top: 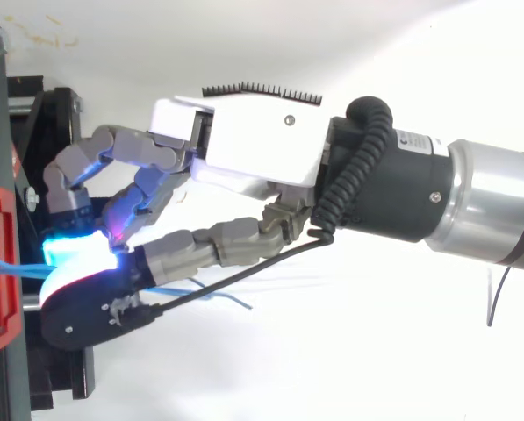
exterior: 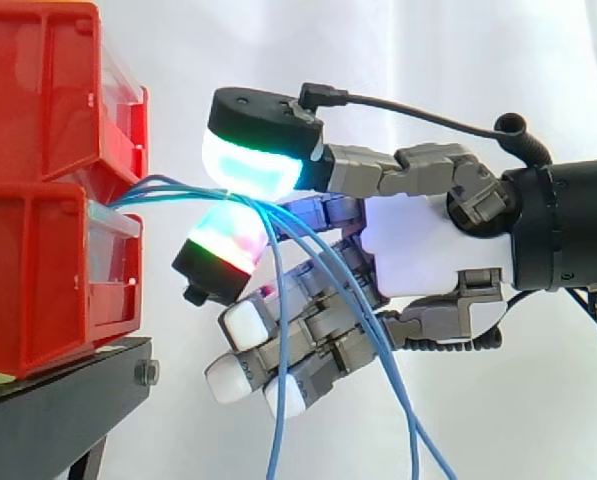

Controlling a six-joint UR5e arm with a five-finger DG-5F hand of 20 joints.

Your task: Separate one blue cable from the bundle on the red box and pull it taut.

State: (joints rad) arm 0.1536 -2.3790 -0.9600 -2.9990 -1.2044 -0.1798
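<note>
Side view: grips blue cables [exterior: 173, 187] between two glowing pads [exterior: 253, 165] of the hand [exterior: 418, 250], just right of the red box [exterior: 38, 290]. Appears mid-separation, several strands caught. Needs shedding all but one, then pulling right until taut.

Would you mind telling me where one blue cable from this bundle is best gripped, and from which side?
Probably on the short level stretch of the blue cables just outside the red bin; farther out they droop. Come from the side opposite the bin, one pad above and one below, as the hand sits.
</note>
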